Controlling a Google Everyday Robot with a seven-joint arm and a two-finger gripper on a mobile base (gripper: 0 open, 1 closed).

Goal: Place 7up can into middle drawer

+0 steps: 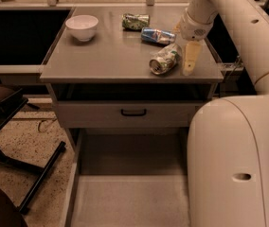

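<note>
The 7up can lies on its side on the cabinet top, near the front right, with its shiny end towards me. My gripper hangs down from the wrist right at the can. One pale finger stands against the can's right side; the other shows faintly by the wrist. The gripper looks open just to the right of the can. The middle drawer is pulled far out below, with its pale floor bare.
A blue can and a dark green mottled can lie behind the 7up can. A white bowl stands at the back left. A grey drawer front with a black handle sits under the top. My arm's large body covers the right side.
</note>
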